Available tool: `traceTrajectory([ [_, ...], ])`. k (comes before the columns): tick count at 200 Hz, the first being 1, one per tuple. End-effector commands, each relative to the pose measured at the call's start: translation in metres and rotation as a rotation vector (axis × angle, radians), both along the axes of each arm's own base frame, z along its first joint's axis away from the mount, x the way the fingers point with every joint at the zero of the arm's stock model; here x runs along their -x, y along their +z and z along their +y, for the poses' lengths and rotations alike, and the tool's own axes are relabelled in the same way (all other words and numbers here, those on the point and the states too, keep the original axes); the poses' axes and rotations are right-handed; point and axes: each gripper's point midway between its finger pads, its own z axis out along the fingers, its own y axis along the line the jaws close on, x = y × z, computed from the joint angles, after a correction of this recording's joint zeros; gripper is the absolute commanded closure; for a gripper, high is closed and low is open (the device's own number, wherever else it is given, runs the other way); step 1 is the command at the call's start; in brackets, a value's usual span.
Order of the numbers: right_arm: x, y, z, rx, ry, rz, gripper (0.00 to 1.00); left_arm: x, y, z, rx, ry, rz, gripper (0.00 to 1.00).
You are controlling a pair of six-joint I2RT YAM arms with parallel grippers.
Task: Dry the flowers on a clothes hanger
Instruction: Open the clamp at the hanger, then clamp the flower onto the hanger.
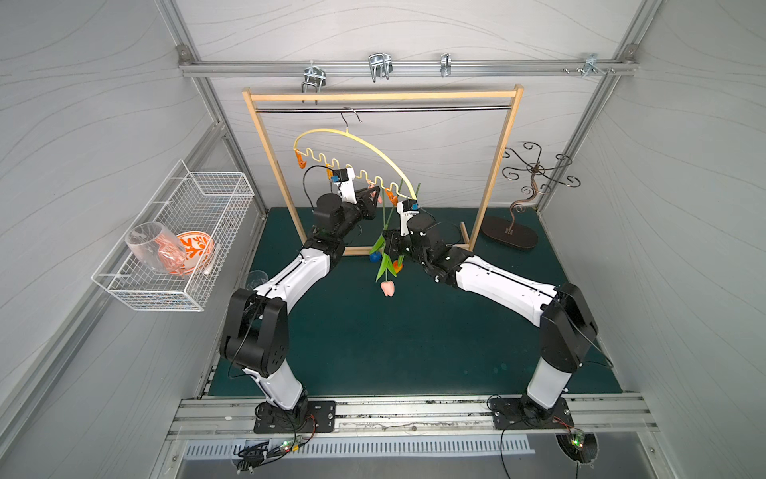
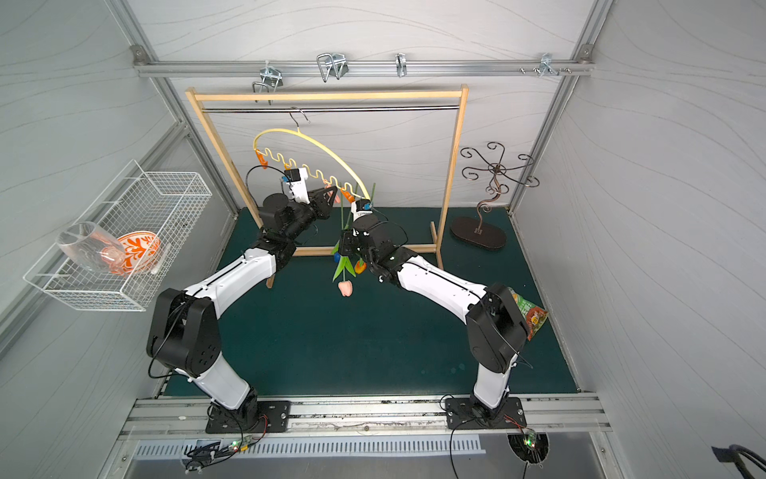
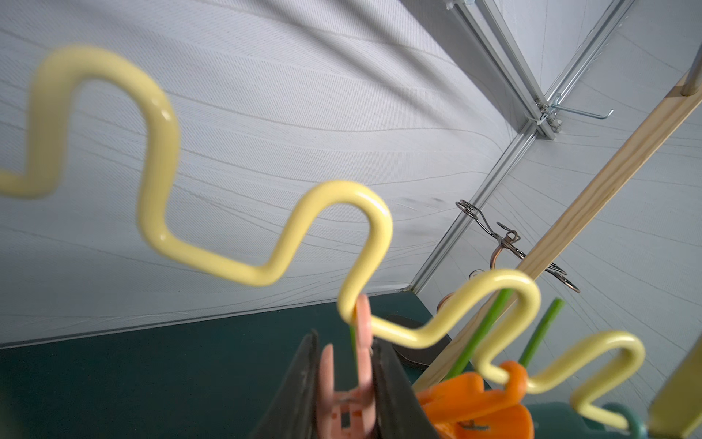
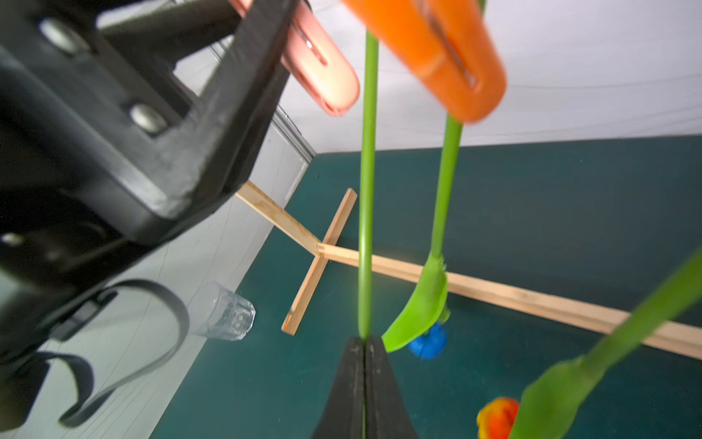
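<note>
My left gripper is clenched on the pink clothespin, which sits on the wavy lower bar of the clothes hanger with a green stem showing between the pin's two halves. My right gripper is pinched tight on that stem lower down, pads together. The flowers hang heads down under the hanger's low end. The pink head is lowest, with the blue head and orange-yellow head above it, and another stem runs up to the orange clothespin beside the pink one.
</note>
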Motion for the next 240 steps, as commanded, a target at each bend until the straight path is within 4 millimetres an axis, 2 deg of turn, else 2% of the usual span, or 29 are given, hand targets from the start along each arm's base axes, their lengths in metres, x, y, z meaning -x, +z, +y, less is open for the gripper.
traceTrajectory([
  [1, -0.013, 0.015, 0.007, -0.017, -0.005, -0.097, 1.0, 0.006, 0.038, 0.0, 0.011, -0.016, -0.087, 0.76],
  [47, -0.026, 0.014, 0.009, 0.042, -0.001, -0.147, 1.0, 0.008, 0.038, -0.001, -0.004, -0.027, -0.079, 0.76],
  [81, -0.027, 0.023, 0.01, 0.005, 0.003, -0.213, 1.0, 0.008, 0.037, -0.001, -0.006, -0.026, -0.078, 0.76],
  [133, -0.033, 0.023, 0.011, 0.01, -0.009, -0.268, 1.0, 0.009, 0.037, -0.001, -0.013, -0.028, -0.074, 0.76],
  [204, -0.021, 0.012, 0.019, 0.018, 0.034, -0.258, 1.0, 0.009, 0.036, -0.001, -0.01, -0.027, -0.075, 0.76],
  [240, -0.016, 0.014, 0.026, 0.016, 0.067, -0.257, 1.0, 0.01, 0.034, -0.002, 0.001, -0.034, -0.064, 0.76],
])
